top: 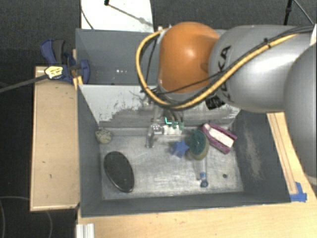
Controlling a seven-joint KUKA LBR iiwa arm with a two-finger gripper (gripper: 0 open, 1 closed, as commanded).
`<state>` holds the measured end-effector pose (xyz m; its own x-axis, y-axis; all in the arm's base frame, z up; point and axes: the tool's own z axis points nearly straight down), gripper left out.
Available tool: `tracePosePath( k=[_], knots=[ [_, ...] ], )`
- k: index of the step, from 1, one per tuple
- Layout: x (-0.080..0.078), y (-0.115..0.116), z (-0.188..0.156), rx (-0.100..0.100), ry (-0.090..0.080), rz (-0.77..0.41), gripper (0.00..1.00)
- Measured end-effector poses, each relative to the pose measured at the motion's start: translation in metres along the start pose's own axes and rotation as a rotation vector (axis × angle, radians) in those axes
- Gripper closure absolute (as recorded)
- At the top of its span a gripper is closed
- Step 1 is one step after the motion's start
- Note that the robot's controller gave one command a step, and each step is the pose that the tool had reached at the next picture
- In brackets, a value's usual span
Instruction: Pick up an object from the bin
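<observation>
Bin (90, 152): sloped grey walls on all four sides, with a flat floor inside.

My fingers (159, 136) are low at the back of the floor, near the foot of the back wall, so there is little room behind them. My orange cover (185, 56) and arm hang over the back wall and the right rear corner.

Open room: the floor is bare in front of the fingers and on to the front wall. It is also bare to their left, as far as the lump (103, 136) by the left wall. The black oval (119, 171) lies flat in the front left corner, well apart from me.

The right side is crowded. The blue star (178, 148) lies just beside the fingers, to their right and a little forward. The green disc (197, 143) is touching or overlapping the star's right side. The purple box (218, 137) lies tilted just beyond the disc. A small blue-tipped tube (203, 178) lies alone further forward.

Fingers: I cannot tell whether they are open or closed, as the housing hides most of them. I see nothing gripped. The star is the nearest thing, and it sits on the floor off to one side of them.
</observation>
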<state>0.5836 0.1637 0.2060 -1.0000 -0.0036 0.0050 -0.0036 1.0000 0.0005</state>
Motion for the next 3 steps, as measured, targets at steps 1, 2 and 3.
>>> tracePosePath(
  k=[1, 2, 3],
  knots=[
    [0.035, -0.084, 0.104, 0.003, 0.001, -0.156, 0.00],
    [0.010, -0.139, 0.099, 0.004, -0.011, -0.251, 0.00],
    [0.011, -0.135, 0.099, 0.000, -0.009, -0.250, 1.00]
  ],
)
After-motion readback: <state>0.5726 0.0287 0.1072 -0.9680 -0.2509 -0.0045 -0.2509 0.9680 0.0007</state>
